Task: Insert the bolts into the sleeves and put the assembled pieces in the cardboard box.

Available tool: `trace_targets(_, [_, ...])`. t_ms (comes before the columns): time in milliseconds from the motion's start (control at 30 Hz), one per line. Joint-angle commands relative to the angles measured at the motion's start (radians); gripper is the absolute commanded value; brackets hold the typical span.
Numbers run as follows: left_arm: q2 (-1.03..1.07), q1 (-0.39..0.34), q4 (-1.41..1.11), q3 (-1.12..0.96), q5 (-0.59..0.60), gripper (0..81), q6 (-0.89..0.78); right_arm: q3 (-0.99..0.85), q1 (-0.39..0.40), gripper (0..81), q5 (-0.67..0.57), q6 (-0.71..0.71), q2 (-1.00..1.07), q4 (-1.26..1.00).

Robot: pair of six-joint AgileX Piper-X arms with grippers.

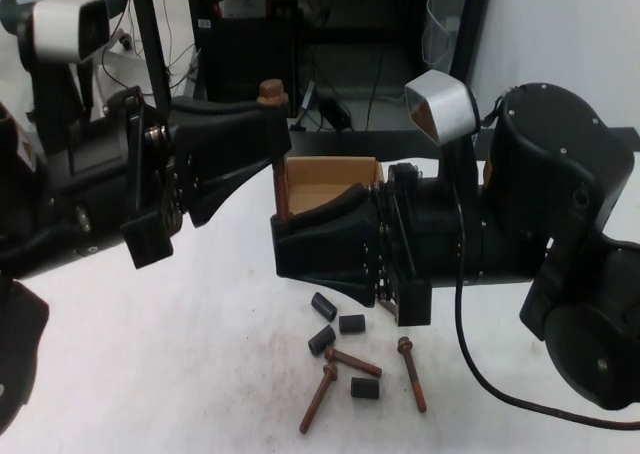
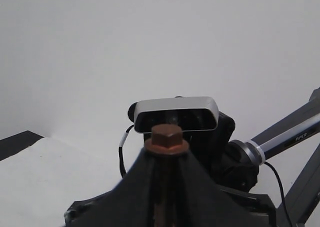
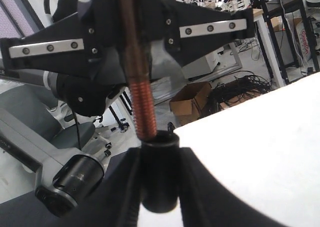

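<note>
step: seat bolt in sleeve | left gripper [image 1: 272, 132] pinching bolt [image 3: 134, 82] under its head, upright | right gripper [image 1: 285, 236] clamped on sleeve [image 3: 159, 173], above mid-bench [image 1: 180, 334], before cardboard box [image 1: 330, 161] at far edge | thread tip at sleeve mouth (barely inside, it seems) | advice: hold shaft coaxial, lower straight, avoid side load

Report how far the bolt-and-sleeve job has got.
Done: nothing visibly; no assembled piece shows in the cardboard box, which is partly hidden behind the right gripper. In hand: the left gripper holds a bolt upright, its threaded tip at the mouth of the sleeve in the right gripper, not yet seated. Left: four loose bolts and four loose sleeves on the bench.
</note>
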Motion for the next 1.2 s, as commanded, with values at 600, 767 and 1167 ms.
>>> trace_targets(600, [-0.003,-0.005,0.191,0.008,0.069,3.2,0.127,-0.085,-0.007,0.9,-0.029,0.01,-0.011,-0.033])
trace_targets(767, [-0.003,-0.005,0.191,0.008,0.102,38.9,0.079,-0.085,-0.007,0.9,-0.029,0.01,-0.011,-0.033])
trace_targets(1167, [-0.003,0.003,0.127,0.0,0.07,56.3,0.014,-0.085,-0.007,0.9,-0.055,-0.041,-0.011,0.055])
